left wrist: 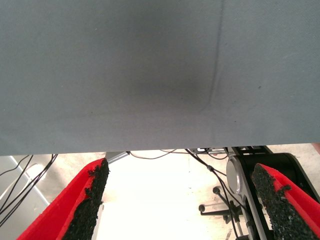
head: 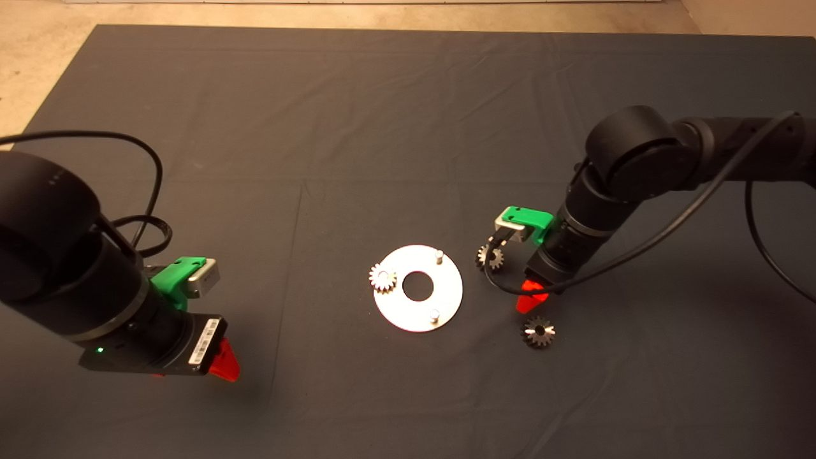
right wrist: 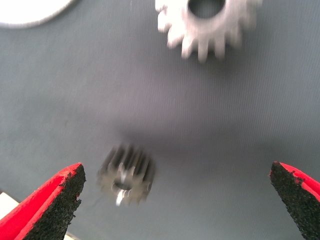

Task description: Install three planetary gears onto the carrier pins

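Observation:
The round silver plate (head: 446, 287) lies mid-mat with two bare carrier pins (head: 438, 256) (head: 434, 315). One planetary gear (head: 382, 278) sits on the plate's left side. Two more gears lie loose on the mat to the plate's right, one (head: 490, 257) farther back and one (head: 539, 332) nearer the front. My right gripper (head: 530, 298) hovers low between these two. In the right wrist view it (right wrist: 175, 200) is open wide, with a small gear (right wrist: 125, 175) on the mat between its fingers, close to one pad (right wrist: 57, 200). A second gear (right wrist: 207, 20) and the plate's rim (right wrist: 30, 12) show beyond. My left gripper (head: 220, 366) waits at the lower left.
The right arm's black cable (head: 503, 284) loops down past the farther loose gear. In the left wrist view the open left gripper (left wrist: 182, 200) has the mat's edge (left wrist: 150, 145), floor, cables and a stand behind it.

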Robot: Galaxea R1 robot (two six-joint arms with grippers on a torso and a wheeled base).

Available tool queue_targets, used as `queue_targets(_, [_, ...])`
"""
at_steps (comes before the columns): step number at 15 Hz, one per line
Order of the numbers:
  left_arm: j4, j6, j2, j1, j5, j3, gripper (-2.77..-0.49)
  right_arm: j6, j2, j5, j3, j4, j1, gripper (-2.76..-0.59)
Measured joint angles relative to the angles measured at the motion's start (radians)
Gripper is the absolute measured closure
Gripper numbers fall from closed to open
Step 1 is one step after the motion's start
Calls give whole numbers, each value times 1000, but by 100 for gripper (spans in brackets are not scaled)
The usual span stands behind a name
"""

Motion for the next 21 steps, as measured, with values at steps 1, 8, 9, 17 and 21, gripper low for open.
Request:
queue_targets(1, [0, 0, 0, 0, -1, 0, -204, -21, 21, -1, -30, 0, -3, -275])
queue_targets(8, [-3, 0, -13, 0, -1, 2, -204, -155, 89, 0, -119, -16, -3, -275])
queue_targets(9, [-3, 0, -13, 0, 0, 2, -204, -167, 91, 0, -124, -35, -3, -275])
queue_targets(17, [-3, 0, -17, 0, 0, 2, -204, -228, 100, 0, -137, -132, -3, -275])
queue_targets(21, [-4, 0, -17, 0, 0, 2, -204, -232, 100, 0, -137, -146, -19, -275])
